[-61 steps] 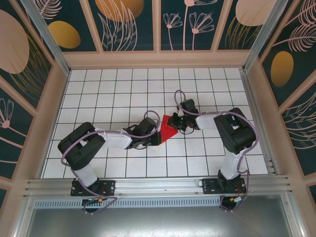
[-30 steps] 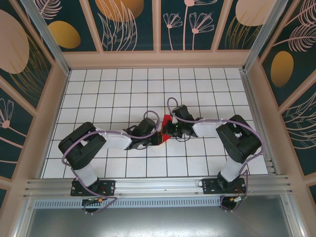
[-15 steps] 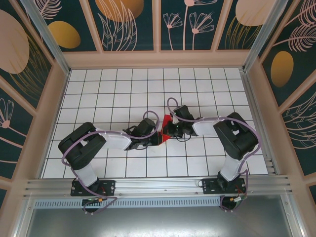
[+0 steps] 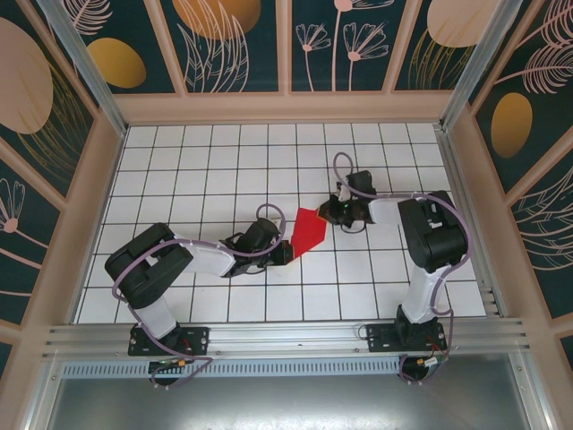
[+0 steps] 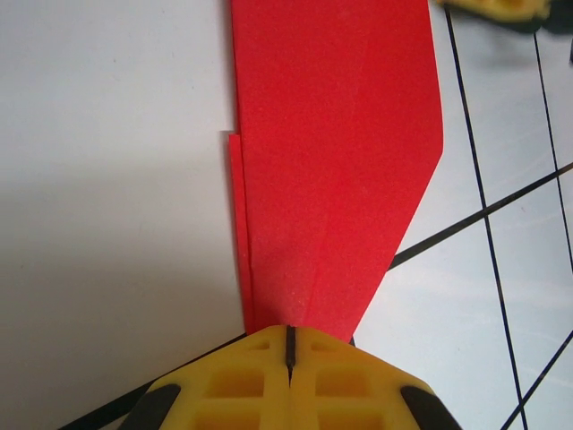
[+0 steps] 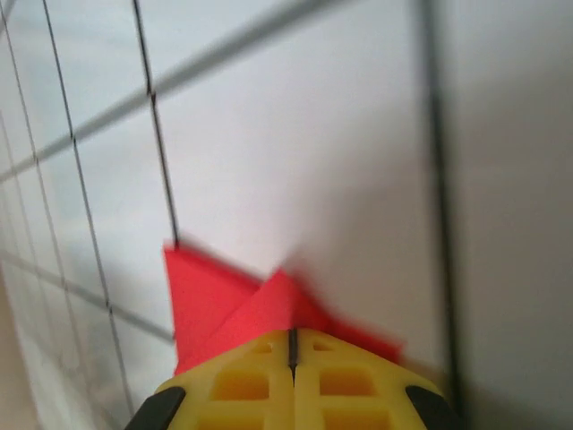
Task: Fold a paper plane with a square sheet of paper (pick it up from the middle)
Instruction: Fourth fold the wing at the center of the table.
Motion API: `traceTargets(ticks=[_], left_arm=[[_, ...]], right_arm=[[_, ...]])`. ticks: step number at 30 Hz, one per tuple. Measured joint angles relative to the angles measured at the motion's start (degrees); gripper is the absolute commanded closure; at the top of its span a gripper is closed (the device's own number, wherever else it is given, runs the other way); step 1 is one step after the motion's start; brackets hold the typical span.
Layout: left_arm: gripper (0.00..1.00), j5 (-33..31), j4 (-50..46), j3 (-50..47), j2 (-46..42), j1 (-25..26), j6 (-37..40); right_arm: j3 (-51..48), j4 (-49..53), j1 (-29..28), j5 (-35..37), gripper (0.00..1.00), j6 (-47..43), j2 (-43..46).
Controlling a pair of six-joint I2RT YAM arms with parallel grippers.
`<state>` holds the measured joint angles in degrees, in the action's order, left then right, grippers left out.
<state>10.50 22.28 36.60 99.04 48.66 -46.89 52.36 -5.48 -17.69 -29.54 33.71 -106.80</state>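
Red paper point(image 4: 309, 230) lay folded on the white gridded tabletop point(image 4: 179, 161), between the two sets of fingers. It formed a pointed wedge with a crease running along its length.

At the paper's near, narrow end sat the left fingers point(image 4: 286, 253). In the left wrist view those left fingers point(image 5: 295, 345) were pressed fully together, with only a thin dark seam between the yellow tips. The red paper point(image 5: 336, 179) ran out from under them and widened away from the tips. A slim second layer showed along its left edge. No paper showed in the seam, and the tip of the wedge was hidden beneath the fingers. Whether they pressed on it or only covered it could not be told.

At the paper's far right corner were the right fingers point(image 4: 329, 213), touching it or just beside it. In the right wrist view, which was blurred, the right fingers point(image 6: 297, 348) were likewise closed tight on each other. A raised peak of red paper point(image 6: 224, 300) stood right at their tips, its lower part cut off behind them. Contact there was hard to make out.
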Motion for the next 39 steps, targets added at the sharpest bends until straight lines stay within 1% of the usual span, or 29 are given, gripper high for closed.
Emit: traceTargets(ticks=[3, 7, 9, 12, 16, 17, 18, 20, 23, 28, 29, 33, 37, 39], left_arm=[[1.00, 0.17, -0.70, 0.35, 0.00, 0.00, 0.33], [1.00, 0.17, -1.81, 0.98, -0.02, 0.00, 0.98], [1.00, 0.20, -2.80, 1.49, -0.11, 0.00, 1.33], [0.93, 0.22, -4.92, 2.51, -0.28, 0.00, 1.70], [0.74, -0.09, -9.68, 4.17, -2.21, 0.04, 2.49], [0.67, -0.52, -10.91, 4.92, -3.15, 0.04, 2.69], [0.58, -1.09, -12.02, 5.86, -4.26, 0.04, 2.80], [0.44, -3.41, -13.55, 7.56, -6.69, 0.11, 3.10], [0.26, -8.39, -14.78, 8.79, -11.26, 0.00, 2.91], [0.08, -15.85, -16.63, 8.83, -16.00, -1.55, 2.73], [0.02, -16.92, -17.00, 8.83, -16.35, -2.16, 2.69], [0.01, -19.41, -17.46, 8.46, -17.44, -4.68, 2.03], [0.01, -20.28, -17.49, 7.67, -18.18, -6.73, 1.64], [0.01, -20.39, -17.62, 7.54, -18.21, -7.37, 1.53]], right_arm=[[1.33, -0.09, 2.58, 4.39, 1.00, -0.42, 0.26], [0.11, 0.17, 2.73, 6.23, 1.00, -0.37, 3.43], [-2.32, -0.20, 2.08, 6.12, 0.93, 0.00, 7.23], [-7.10, -0.98, 0.00, 5.75, 0.78, 1.90, 13.44], [-12.76, -2.32, -4.33, 5.73, 0.63, 6.27, 19.87], [-13.94, -2.80, -5.42, 5.77, 0.61, 7.54, 20.98], [-15.08, -3.50, -6.38, 5.99, 0.58, 8.79, 21.86], [-17.03, -4.66, -7.85, 6.73, 0.54, 11.26, 23.06], [-18.67, -5.99, -9.22, 7.72, 0.52, 14.16, 23.61], [-19.04, -8.63, -10.49, 8.76, 0.52, 16.92, 22.58], [-18.99, -9.33, -10.71, 8.79, 0.53, 17.46, 21.97], [-17.68, -9.88, -11.78, 9.07, 0.56, 18.34, 18.29], [-15.65, -10.14, -12.39, 9.07, 0.59, 18.97, 15.10], [-14.75, -10.43, -12.61, 8.96, 0.65, 19.23, 13.92]])
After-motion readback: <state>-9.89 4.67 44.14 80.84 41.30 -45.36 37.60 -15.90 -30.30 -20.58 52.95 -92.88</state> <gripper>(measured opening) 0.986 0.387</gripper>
